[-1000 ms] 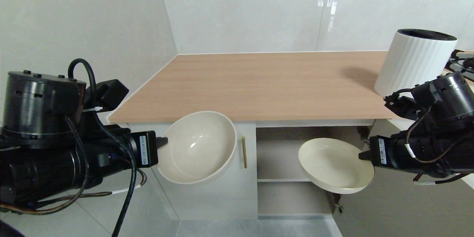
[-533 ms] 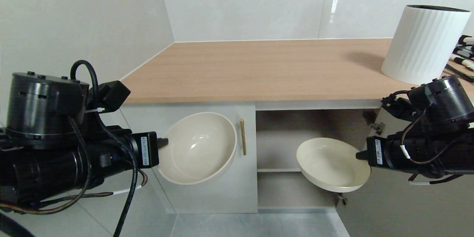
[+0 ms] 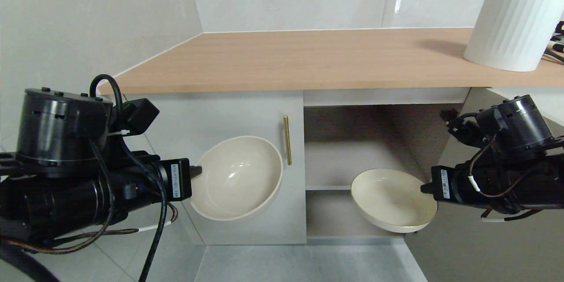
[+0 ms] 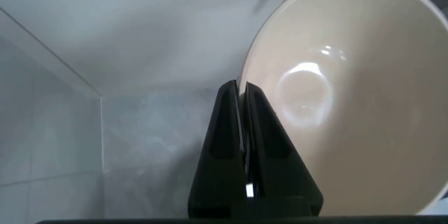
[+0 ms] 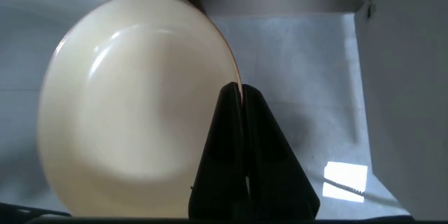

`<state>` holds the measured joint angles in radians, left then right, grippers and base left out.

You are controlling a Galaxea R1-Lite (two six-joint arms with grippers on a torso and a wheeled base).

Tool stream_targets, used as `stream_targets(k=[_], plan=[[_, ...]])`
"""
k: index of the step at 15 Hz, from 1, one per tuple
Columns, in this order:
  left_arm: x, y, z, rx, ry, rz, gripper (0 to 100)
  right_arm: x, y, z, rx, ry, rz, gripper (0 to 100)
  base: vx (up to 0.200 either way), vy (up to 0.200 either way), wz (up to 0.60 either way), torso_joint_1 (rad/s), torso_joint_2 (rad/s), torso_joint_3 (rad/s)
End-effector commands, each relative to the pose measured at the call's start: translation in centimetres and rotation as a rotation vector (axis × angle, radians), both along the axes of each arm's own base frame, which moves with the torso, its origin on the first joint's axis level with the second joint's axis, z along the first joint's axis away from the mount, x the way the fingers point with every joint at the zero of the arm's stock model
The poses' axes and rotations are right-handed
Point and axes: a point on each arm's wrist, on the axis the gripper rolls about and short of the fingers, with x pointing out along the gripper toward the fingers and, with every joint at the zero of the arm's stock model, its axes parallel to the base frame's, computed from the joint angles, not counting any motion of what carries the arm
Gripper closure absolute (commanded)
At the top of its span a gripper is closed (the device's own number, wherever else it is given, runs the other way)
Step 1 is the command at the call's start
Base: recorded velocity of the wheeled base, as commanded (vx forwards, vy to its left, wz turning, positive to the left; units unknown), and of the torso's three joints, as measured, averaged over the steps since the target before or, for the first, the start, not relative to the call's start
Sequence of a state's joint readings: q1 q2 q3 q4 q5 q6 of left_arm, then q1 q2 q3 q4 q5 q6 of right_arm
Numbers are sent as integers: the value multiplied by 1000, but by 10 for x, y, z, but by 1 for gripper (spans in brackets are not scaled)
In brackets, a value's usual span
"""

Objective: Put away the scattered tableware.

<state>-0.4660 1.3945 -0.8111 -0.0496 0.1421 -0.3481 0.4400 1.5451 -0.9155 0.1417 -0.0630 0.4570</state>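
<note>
Head view: the left gripper [image 3: 197, 170] pinches the rim of a deep, glossy cream bowl [image 3: 238, 178], tilted before the closed grey cabinet door [image 3: 246, 114] beside its brass bar handle [image 3: 286, 140]. The right gripper [image 3: 424, 188] clamps a shallow cream dish [image 3: 390, 200] at the open cabinet compartment [image 3: 352, 141], seemingly just above its lower shelf.

Left wrist view: black fingers [image 4: 227, 133] pressed tight on the bowl's edge.

Right wrist view: fingers [image 5: 225, 133] likewise nipping the dish's rim.

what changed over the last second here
The head camera sank, so the counter sits higher in view and more of the open cabinet shows. Both arms came down with it; the plate now hangs mostly before the lower compartment. Nothing grabbed or released: left pincer still clamps the bowl, right pincer the plate. White canister unmoved.
</note>
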Motion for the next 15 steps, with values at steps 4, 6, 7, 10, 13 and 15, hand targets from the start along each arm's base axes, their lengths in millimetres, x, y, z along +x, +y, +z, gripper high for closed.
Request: stream_targets(k=[4, 6, 7, 10, 13, 15], plan=[[1, -1, -1, 2, 3, 0, 100, 10, 5, -12, -18, 24, -2, 100, 0, 0, 0, -20, 79, 49], [1, -1, 0, 1, 1, 0, 100, 30, 14, -34, -64, 38, 34, 100, 0, 0, 0, 0, 0, 0], [1, -1, 0, 2, 1, -1, 100, 47, 20, -50, -65, 32, 33, 100, 0, 0, 0, 0, 0, 0], [1, -1, -1, 3, 2, -1, 100, 95, 29, -92, -55, -18, -24, 100, 0, 0, 0, 0, 0, 0], [2, -1, -3, 6, 9, -1, 100, 127, 33, -113, -58, -15, -85, 100, 0, 0, 0, 0, 0, 0], [3, -1, -3, 7, 10, -1, 100, 152, 29, -119, -61, -44, -134, 100, 0, 0, 0, 0, 0, 0]])
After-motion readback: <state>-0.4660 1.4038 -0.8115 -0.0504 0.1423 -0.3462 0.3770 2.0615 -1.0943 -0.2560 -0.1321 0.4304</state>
